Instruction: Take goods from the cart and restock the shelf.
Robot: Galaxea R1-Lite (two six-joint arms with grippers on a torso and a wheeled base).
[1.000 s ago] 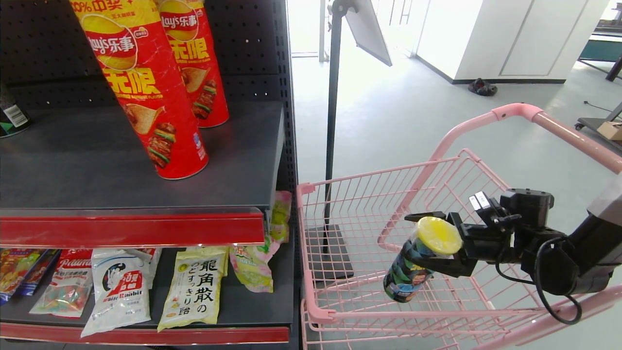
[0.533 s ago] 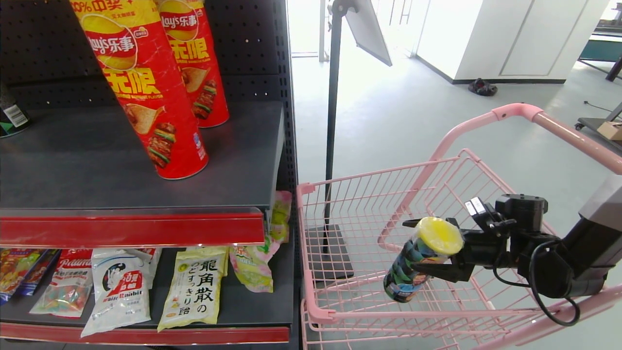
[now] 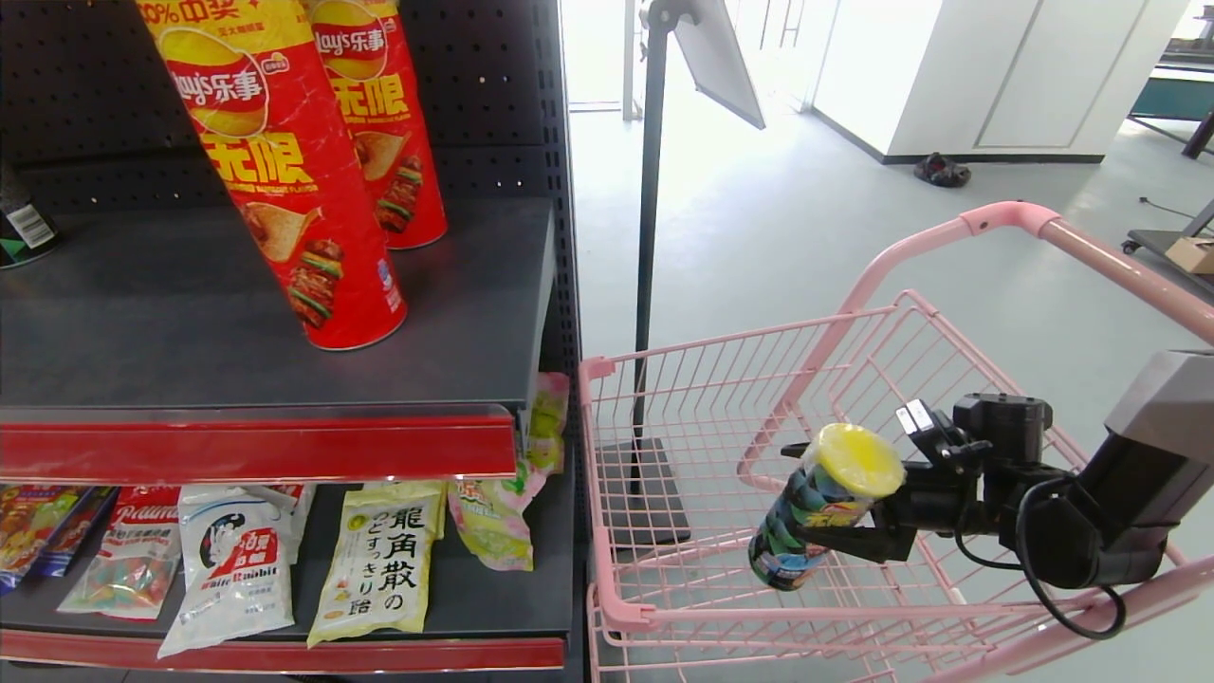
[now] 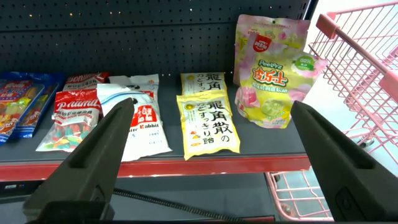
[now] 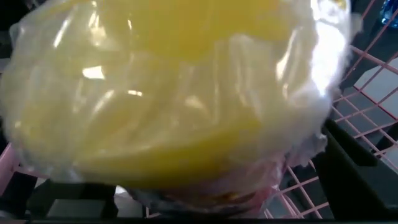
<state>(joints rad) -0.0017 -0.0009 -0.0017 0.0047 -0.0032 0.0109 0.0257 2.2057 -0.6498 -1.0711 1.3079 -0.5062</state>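
Black sign stand [image 3: 648, 237], dark shoes [image 3: 941, 171], cardboard box [image 3: 1193, 254]

A shop: a pegboard-backed shelf [image 3: 285, 313] stocked with 2 chip cans [image 3: 285, 171], snack bags [image 4: 208, 118], beside a pink cart [image 3: 721, 455].

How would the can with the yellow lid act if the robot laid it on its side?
It would probably roll: the can is a round tube. It seems stiff, as the tube below the yellow lid has no visible dent. Tall and narrow, it may tip if stood up.

Pink cart [image 3: 664, 612], yellow-lidded can [image 3: 820, 503] — red tubes [image 3: 285, 180]
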